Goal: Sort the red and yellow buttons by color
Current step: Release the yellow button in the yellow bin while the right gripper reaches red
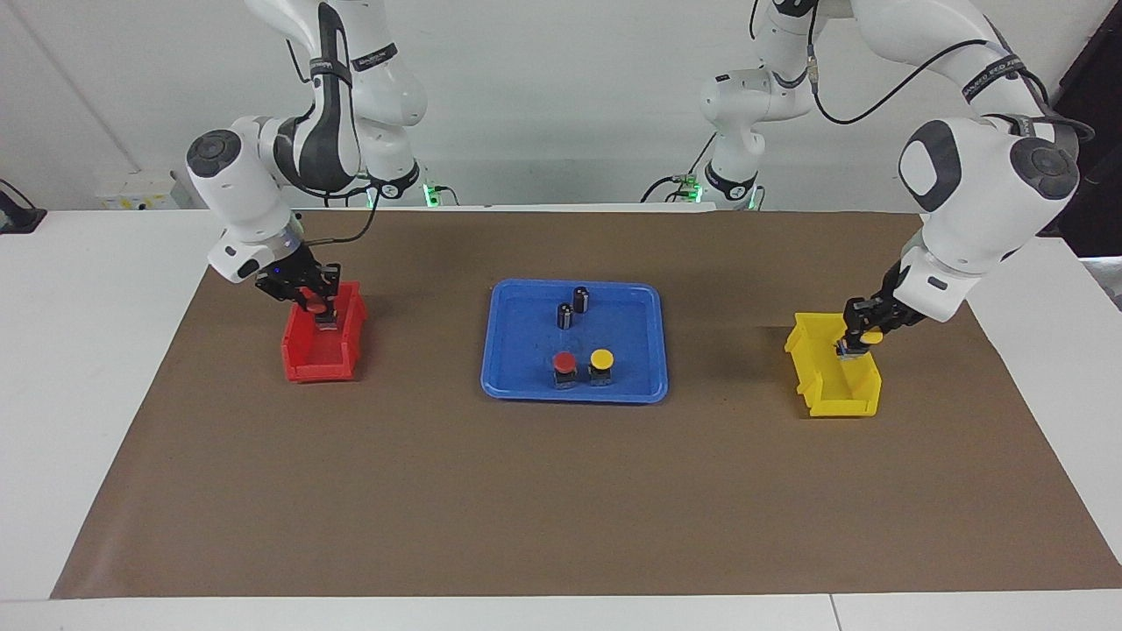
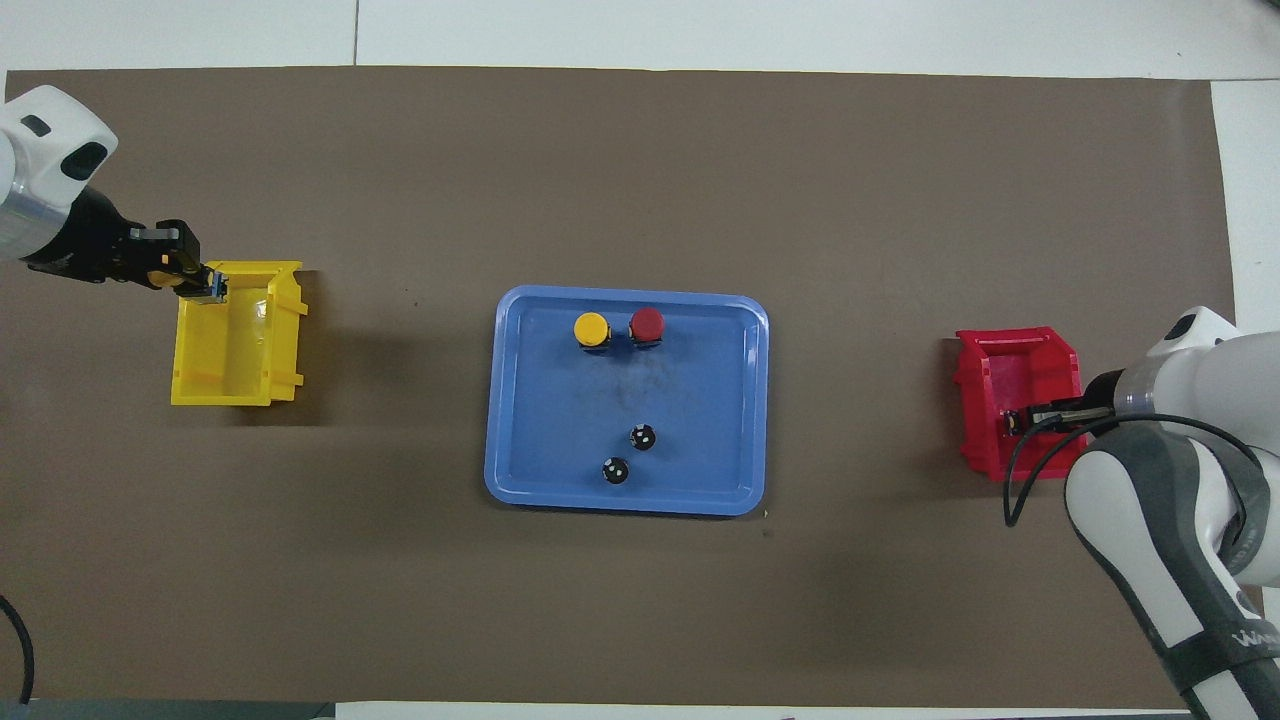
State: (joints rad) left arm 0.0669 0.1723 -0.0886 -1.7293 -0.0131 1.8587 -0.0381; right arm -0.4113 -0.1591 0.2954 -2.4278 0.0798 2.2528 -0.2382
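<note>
The left gripper [image 1: 857, 340], at the facing view's right, pinches a yellow button [image 1: 870, 336] in its fingers over the yellow bin [image 1: 833, 386]. The right gripper [image 1: 316, 307], at its left, pinches a red button [image 1: 315, 306] over the red bin [image 1: 320, 350]; the overhead view hides that cap. Mid-frame, the blue tray [image 1: 513, 368] holds a second red button [image 1: 564, 363], a second yellow button [image 1: 601, 358] and two dark cylinders [image 1: 571, 308].

You have four buttons, each a round flat cap on a dark blocky base. Red button [image 1: 564, 362] and yellow button [image 1: 601, 359] stand upright, just beside each other. The held red button [image 1: 314, 307] hangs tilted at the red bin, cap mostly hidden. The held yellow button [image 1: 870, 337] hangs tilted at the yellow bin's edge.
</note>
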